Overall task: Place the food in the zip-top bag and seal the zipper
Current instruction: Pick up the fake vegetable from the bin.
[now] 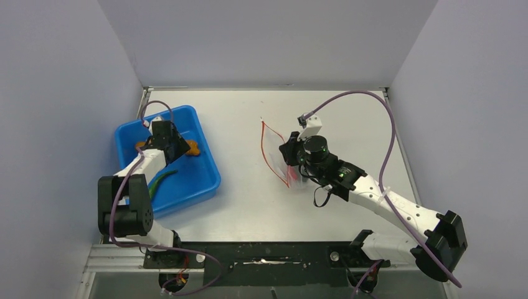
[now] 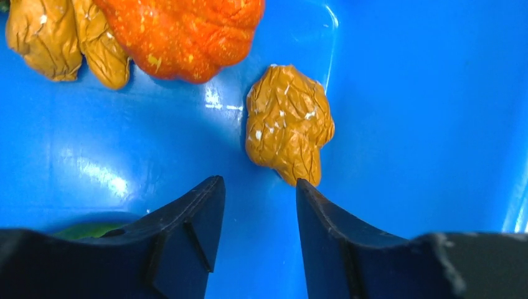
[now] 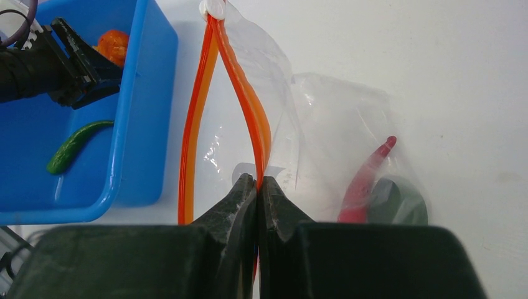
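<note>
The zip-top bag (image 3: 324,124) is held up over the table with its mouth spread open. My right gripper (image 3: 257,180) is shut on the upper strip of the red-orange zipper (image 3: 252,118); the other strip (image 3: 192,124) lies apart from it. A slim red chili (image 3: 367,180) and a dark green oval piece (image 3: 398,199) are inside the bag. My left gripper (image 2: 258,184) is open and low in the tray, its right fingertip (image 2: 311,199) just short of a yellow-brown lump (image 2: 287,124). The orange fruit (image 2: 187,34) and more yellow-brown lumps (image 2: 62,40) lie beyond.
The blue tray (image 1: 208,180) stands at the left of the table with a slim green pepper (image 1: 163,180) in it. The bag (image 1: 274,146) is held up at mid-table, right of the tray. Grey walls close in the left, back and right.
</note>
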